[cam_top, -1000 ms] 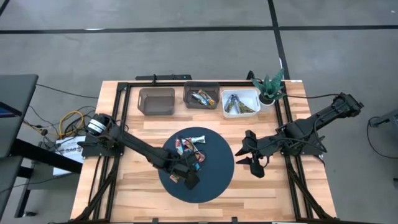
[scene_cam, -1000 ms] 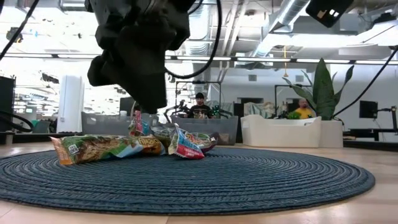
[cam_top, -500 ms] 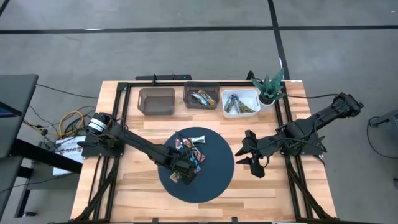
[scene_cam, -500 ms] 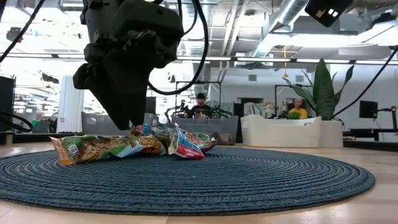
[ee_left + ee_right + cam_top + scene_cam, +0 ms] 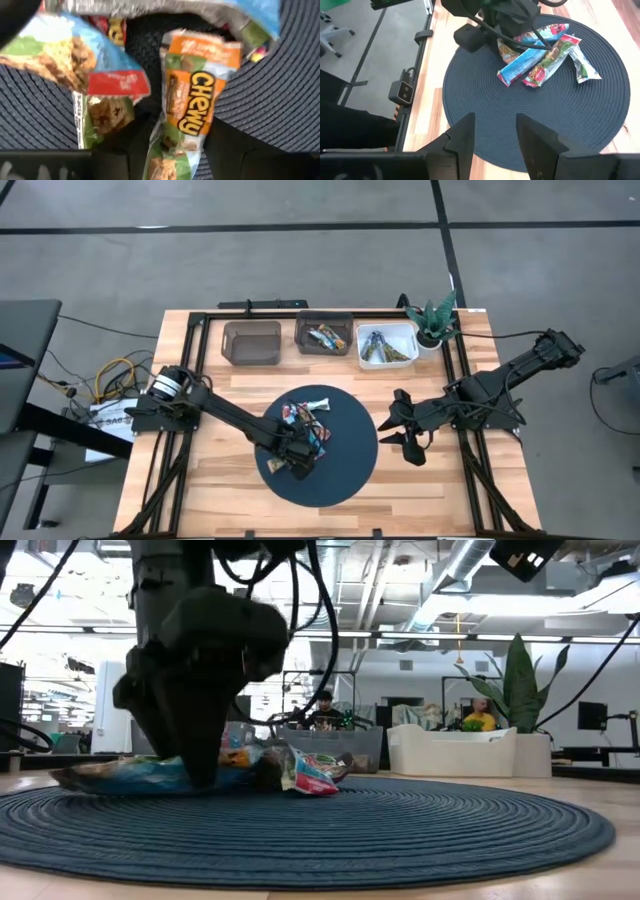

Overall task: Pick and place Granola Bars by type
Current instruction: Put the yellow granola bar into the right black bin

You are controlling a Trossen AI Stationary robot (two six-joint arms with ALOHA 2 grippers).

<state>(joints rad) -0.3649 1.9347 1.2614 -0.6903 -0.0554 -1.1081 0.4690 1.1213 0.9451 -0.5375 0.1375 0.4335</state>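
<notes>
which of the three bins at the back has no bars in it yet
The dark bin at the left end of the row: its floor shows bare. The middle bin and the white bin beside the plant each hold wrapped bars.

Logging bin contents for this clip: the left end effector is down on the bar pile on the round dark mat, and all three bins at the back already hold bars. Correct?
Not quite. The high view shows the dark grey bin on the left with no bars in it; only the dark middle bin and the white bin hold shiny-wrapped granola bars. The left end effector is indeed down on the pile on the round dark woven mat.
</notes>
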